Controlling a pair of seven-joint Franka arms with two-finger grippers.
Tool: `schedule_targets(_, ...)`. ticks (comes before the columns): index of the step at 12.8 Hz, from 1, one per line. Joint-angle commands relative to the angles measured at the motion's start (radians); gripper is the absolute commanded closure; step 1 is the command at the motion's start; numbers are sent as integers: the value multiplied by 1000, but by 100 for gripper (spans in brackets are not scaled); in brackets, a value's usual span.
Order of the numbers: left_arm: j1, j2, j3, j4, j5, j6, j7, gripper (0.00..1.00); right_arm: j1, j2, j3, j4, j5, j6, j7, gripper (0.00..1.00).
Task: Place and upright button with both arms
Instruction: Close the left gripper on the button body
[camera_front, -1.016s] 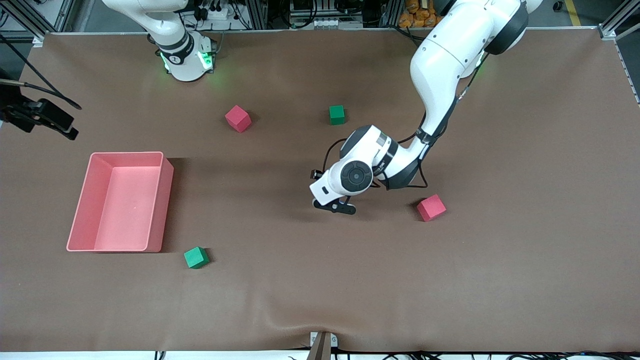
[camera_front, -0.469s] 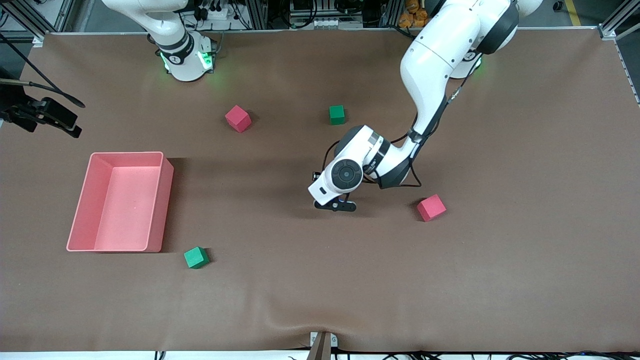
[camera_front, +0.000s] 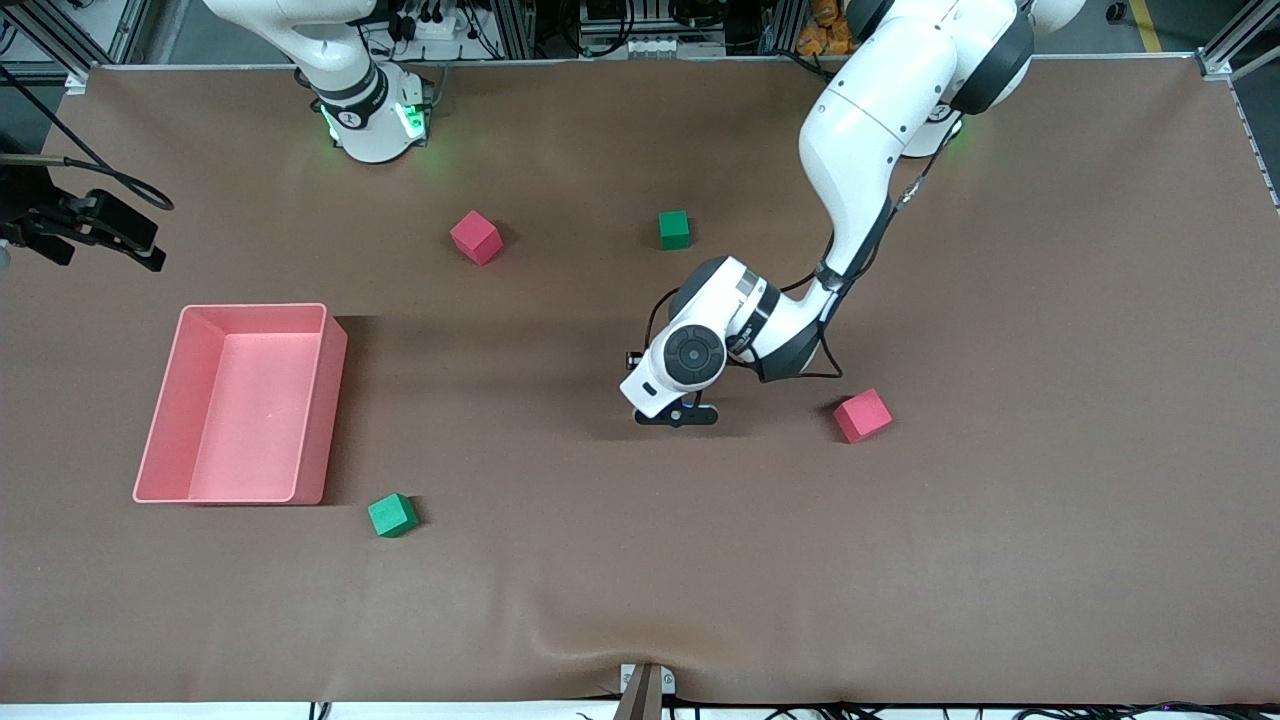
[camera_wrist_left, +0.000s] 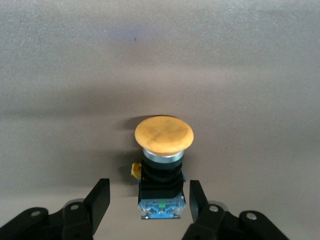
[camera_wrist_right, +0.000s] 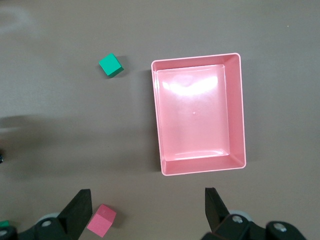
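Note:
The button lies on the brown mat, orange cap pointing away from my left gripper, black body and blue base between the fingers. A narrow gap shows on each side of the body, so the gripper is open. In the front view the left gripper is low over the middle of the table and the white hand hides the button. My right gripper hangs high beside the pink tray, wide open and empty; it shows as a black shape at the right arm's end.
The pink tray stands toward the right arm's end. One red cube lies beside the left hand, another nearer the bases. A green cube lies near the bases, another by the tray's corner.
The left fingers have drawn in around the button's body and the left hand has shifted slightly. The right gripper has barely drifted and stays wide open.

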Motion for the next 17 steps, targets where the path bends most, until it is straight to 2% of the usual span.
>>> schedule_targets(1,-15,28,13,48,-16,-8,-26,35,-1,15,-6,30,10,-18,-18,0)
schedule_targets(3,-16,28,12,48,-16,-8,-44,64,2,15,-6,30,10,-18,-18,0)
schedule_targets(4,-16,28,10,48,-16,-8,-50,87,2,15,-6,30,10,-20,-19,0)
schedule_targets(5,-16,23,10,47,-16,-9,-52,100,2,15,-6,30,10,-24,-21,0)
schedule_targets(10,2,-86,13,45,-13,-111,-125,100,3,15,-4,28,10,-29,-22,0)
schedule_targets(15,7,-171,36,47,-1,-76,-380,100,3,15,-4,28,11,-29,-21,0)
schedule_targets(17,-27,-198,39,44,72,-31,-542,100,3,15,-4,28,11,-30,-21,0)
